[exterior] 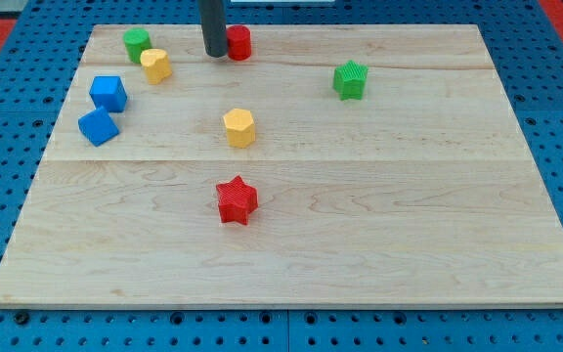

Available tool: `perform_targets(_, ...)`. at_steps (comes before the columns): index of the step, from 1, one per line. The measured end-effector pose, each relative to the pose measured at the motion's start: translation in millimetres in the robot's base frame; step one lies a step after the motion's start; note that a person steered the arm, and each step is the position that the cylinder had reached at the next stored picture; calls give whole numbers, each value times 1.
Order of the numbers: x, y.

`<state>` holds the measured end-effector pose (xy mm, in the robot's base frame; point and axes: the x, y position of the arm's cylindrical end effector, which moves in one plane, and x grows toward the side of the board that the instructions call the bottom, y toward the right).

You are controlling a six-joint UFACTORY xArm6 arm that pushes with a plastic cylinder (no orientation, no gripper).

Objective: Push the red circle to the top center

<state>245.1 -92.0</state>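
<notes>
The red circle (239,42) stands near the top edge of the wooden board (409,215), a little left of the board's middle. My tip (214,53) is at the circle's left side, touching or almost touching it. The dark rod rises from there out of the view's top and hides the circle's left edge.
A green block (137,43) and a yellow block (155,65) sit at the top left. Two blue cubes (108,93) (98,126) lie at the left. A yellow hexagon (239,128) is at centre, a red star (237,200) below it, a green star (351,80) at upper right.
</notes>
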Motion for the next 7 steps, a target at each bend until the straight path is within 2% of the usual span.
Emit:
perform_targets(1, -19, 1)
perform_targets(2, -21, 29)
perform_targets(3, -21, 28)
perform_targets(4, -53, 29)
perform_targets(5, -48, 69)
perform_targets(7, -39, 69)
